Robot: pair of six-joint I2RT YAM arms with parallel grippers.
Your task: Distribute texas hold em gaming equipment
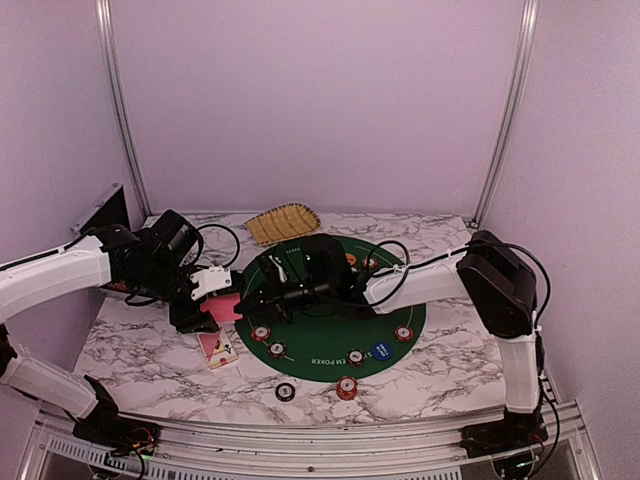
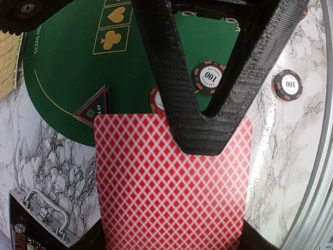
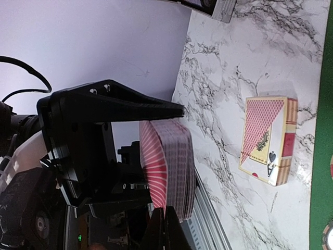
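Note:
My left gripper point(image 1: 225, 305) is shut on a deck of red-backed cards point(image 2: 171, 182) and holds it above the marble at the left rim of the green mat point(image 1: 330, 300). Its fingers are at the deck's sides. My right gripper point(image 3: 166, 221) reaches over the mat to the deck point(image 3: 171, 166). Its fingers are pressed together on the near edge of the top card. Striped chips point(image 1: 260, 332) point(image 1: 403, 333) and a blue button point(image 1: 380, 350) lie on the mat. A black triangular button point(image 2: 93, 108) sits at the mat's edge.
A card box point(image 1: 217, 348) lies on the marble under the deck; it also shows in the right wrist view point(image 3: 268, 140). Two chips point(image 1: 285, 391) point(image 1: 346, 386) lie off the mat near the front. The yellow basket point(image 1: 283, 222) is at the back, the black case point(image 1: 105, 210) at far left.

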